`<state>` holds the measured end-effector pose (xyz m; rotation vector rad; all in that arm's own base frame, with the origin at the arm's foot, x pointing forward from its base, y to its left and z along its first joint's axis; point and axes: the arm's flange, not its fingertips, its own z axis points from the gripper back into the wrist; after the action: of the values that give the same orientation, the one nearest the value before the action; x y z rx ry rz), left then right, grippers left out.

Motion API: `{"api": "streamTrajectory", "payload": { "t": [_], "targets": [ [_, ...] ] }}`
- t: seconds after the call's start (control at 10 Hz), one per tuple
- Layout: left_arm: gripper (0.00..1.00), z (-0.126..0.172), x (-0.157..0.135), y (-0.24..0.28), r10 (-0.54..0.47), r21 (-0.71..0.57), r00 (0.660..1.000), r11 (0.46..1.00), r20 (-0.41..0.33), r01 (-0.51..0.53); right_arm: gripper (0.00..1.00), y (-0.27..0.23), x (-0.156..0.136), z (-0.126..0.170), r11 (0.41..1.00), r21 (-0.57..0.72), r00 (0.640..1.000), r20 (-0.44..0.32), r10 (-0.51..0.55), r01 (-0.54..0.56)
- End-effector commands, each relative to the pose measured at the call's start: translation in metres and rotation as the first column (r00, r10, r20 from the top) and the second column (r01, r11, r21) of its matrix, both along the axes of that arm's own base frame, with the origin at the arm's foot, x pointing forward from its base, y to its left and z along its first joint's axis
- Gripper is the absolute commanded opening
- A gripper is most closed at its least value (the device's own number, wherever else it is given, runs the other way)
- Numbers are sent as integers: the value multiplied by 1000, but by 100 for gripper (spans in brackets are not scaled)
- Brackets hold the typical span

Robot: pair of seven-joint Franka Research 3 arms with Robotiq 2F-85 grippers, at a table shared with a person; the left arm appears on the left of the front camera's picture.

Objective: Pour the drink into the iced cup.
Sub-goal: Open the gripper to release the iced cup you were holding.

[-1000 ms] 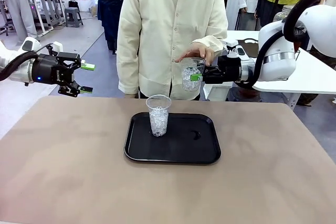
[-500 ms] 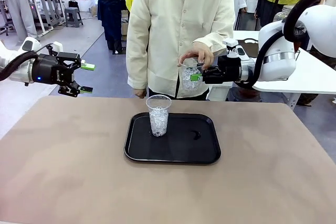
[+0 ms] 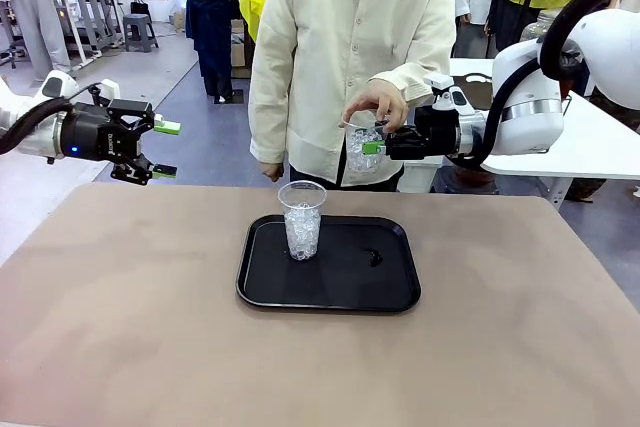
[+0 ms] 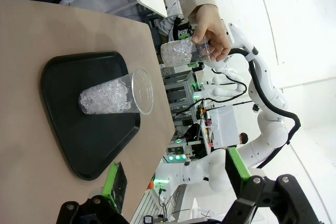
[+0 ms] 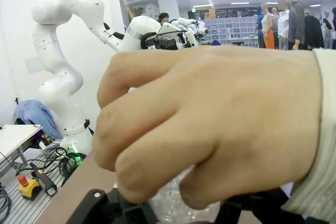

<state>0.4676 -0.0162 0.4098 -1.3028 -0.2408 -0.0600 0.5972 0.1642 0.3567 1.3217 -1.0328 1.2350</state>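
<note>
An iced cup (image 3: 360, 150) is held in the air past the far edge of the table (image 3: 120, 327), with only ice seen inside. It is pinched at its side by the right gripper (image 3: 374, 147), reached out level, and gripped from above by a person's hand (image 3: 377, 105), likely to be passed over. A second cup (image 3: 302, 219) is stood on the black tray (image 3: 390, 292). The left gripper (image 3: 160, 149) is spread wide and empty, off to the side.

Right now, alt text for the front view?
The right arm's jaws grip an ice-filled cup in mid-air beyond the table, a person's hand over its top. Another iced cup stands on a black tray at table centre; the left arm's jaws hang open at left.
</note>
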Motion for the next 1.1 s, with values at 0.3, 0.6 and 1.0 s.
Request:
{"api": "streamTrajectory", "payload": {
  "t": [0.3, 0.6, 1.0],
  "targets": [
    [100, 1, 0, 0, 1, -3, 1000, 1000, -5, -1, 67, 1, -2, 2, 1000, 5, 1000, 18, 1, -1],
    [100, 1, 0, 0, 1, -3, 1000, 1000, -5, -1, 77, 0, 0, 0, 1000, 0, 1000, 0, 0, 0],
    [100, 1, 0, 0, 1, -3, 1000, 1000, -5, -1, 100, -18, -3, 1, 1000, 26, 1000, -22, 4, -3]
  ]
}}
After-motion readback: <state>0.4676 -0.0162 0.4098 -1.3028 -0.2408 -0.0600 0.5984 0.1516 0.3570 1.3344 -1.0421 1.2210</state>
